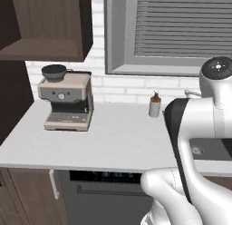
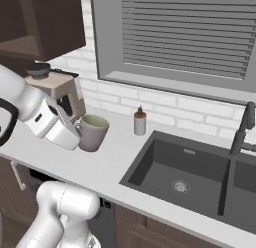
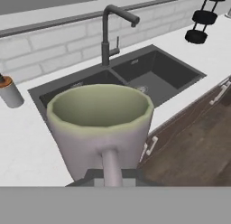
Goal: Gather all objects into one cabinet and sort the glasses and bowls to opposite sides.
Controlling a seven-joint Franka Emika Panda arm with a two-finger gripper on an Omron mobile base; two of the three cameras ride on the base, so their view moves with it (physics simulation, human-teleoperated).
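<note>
My gripper (image 2: 75,131) is shut on the handle of a grey-white mug (image 2: 93,132) with a pale green inside, one of the glasses. It holds the mug upright, just above the white counter (image 2: 107,162), to the left of the sink. In the hand view the mug (image 3: 101,123) stands close in front, with its handle between my dark fingertips (image 3: 92,175). A dark brown wood cabinet (image 1: 45,42), open at the front, hangs on the wall above the counter's left end. The bowls are out of view.
A beige coffee machine (image 1: 65,104) stands at the back left of the counter. By the wall stands a small soap bottle (image 2: 140,121). A dark double sink (image 2: 190,177) with a tall faucet (image 2: 242,129) lies to the right, under a shuttered window.
</note>
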